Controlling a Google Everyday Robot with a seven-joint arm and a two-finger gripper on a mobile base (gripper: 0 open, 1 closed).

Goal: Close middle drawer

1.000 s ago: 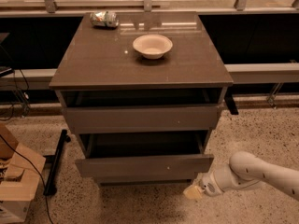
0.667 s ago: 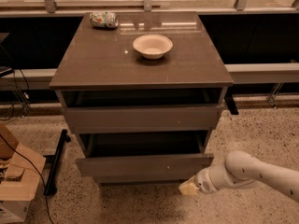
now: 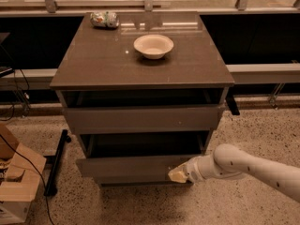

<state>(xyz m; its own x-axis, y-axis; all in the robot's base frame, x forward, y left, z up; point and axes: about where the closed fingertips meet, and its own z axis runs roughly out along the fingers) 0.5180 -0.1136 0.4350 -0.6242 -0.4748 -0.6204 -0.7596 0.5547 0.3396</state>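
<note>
Middle drawer, the wide shallow grey-brown one with a plain handleless front, is pulled out of the grey-brown cabinet, low down and close to the floor. Its front panel sits forward of the cabinet body, with a dark gap open above and behind it. Inside is too dark to read

My gripper, with a pale yellowish tip on a white arm, is at the right end of that front panel, near its lower edge. It looks to be touching the panel face or just beside it; contact not clear. Can't tell the gripper's state from this angle. The arm comes in low from the right

Above it, the taller plain grey drawer front also stands forward of the body, with a dark slot over it, under the cabinet's flat top

On the top: a shallow white round bowl around the middle, and a shiny can lying on its side at the back left corner, well apart from the bowl

On the speckled stone floor: a black bar lies left of the cabinet, and an open brown cardboard box sits far left with a black cable across it
</note>
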